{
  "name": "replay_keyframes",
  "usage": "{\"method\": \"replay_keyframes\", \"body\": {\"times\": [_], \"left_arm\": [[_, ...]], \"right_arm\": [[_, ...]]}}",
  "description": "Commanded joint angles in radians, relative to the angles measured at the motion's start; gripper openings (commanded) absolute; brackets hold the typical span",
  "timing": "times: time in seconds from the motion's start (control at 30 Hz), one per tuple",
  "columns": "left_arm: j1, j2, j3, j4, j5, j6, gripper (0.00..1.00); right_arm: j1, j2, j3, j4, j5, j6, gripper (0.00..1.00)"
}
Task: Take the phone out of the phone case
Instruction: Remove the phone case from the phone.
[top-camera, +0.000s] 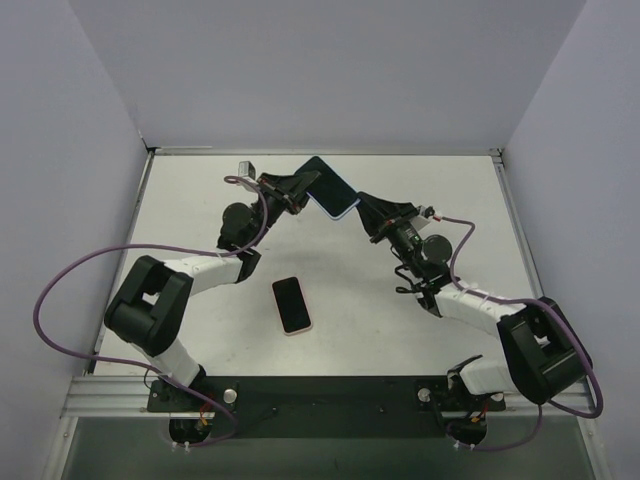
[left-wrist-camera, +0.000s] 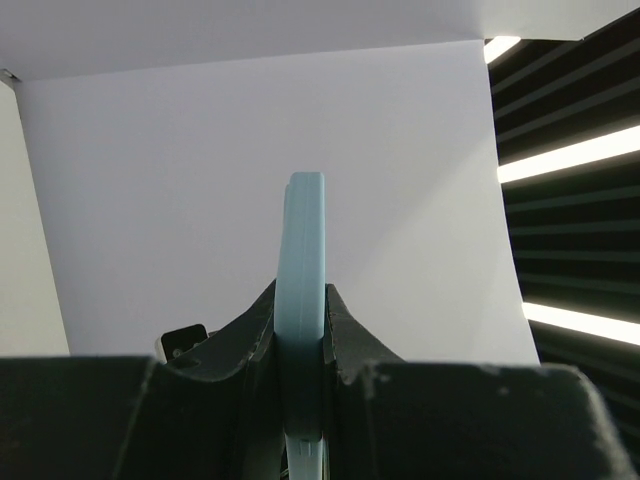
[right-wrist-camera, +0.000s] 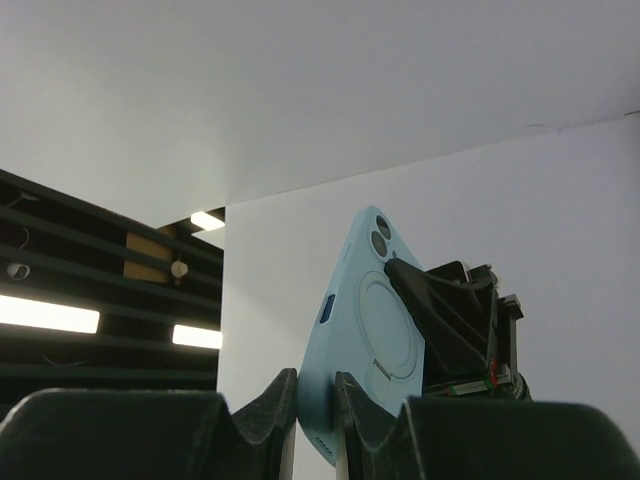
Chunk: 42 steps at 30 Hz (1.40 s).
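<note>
Two pairs of fingers pinched one light-blue plastic phone case (right-wrist-camera: 352, 300), held clear of the white tabletop (top-camera: 200, 210). The right fingers (right-wrist-camera: 270, 400) were clamped on its lower end, so its long axis ran straight out from them. The left fingers (left-wrist-camera: 250, 335) were clamped across a long side, one on each face. A pink-rimmed, dark-screened phone (top-camera: 292, 305) lay flat below both pairs, towards the arm bases, about midway between the arms and well apart from the case. Whether the case was empty could not be told.
</note>
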<state>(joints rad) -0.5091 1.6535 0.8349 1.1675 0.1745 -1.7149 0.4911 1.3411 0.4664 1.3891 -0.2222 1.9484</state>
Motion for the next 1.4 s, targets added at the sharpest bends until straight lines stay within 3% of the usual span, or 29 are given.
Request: {"method": "replay_keyframes", "body": {"times": [0.0,0.63,0.87,0.97,1.03,1.07,1.17,1.37], "left_arm": [[-0.065,-0.113,0.099,0.498,0.114,-0.045,0.00],[-0.101,-0.196,0.196,0.498,0.085,-0.032,0.00],[-0.108,-0.227,0.168,0.437,0.076,-0.037,0.00],[-0.108,-0.248,0.148,0.373,0.079,-0.034,0.00],[-0.108,-0.259,0.144,0.319,0.086,-0.025,0.00],[-0.108,-0.267,0.142,0.299,0.089,-0.019,0.00],[-0.106,-0.270,0.147,0.244,0.106,-0.009,0.00],[-0.106,-0.239,0.170,0.164,0.161,-0.018,0.00]], "right_arm": [[0.040,0.047,0.054,0.277,0.007,0.018,0.00],[0.083,0.119,0.182,0.277,0.029,0.027,0.00],[0.072,0.110,0.201,0.246,-0.071,-0.095,0.00],[0.049,0.052,0.196,0.061,-0.178,-0.181,0.00],[0.040,-0.015,0.228,-0.204,-0.267,-0.334,0.00],[0.038,-0.038,0.247,-0.425,-0.281,-0.398,0.00],[0.043,-0.108,0.328,-0.783,-0.293,-0.652,0.00],[0.021,-0.125,0.408,-1.062,-0.362,-0.870,0.00]]}}
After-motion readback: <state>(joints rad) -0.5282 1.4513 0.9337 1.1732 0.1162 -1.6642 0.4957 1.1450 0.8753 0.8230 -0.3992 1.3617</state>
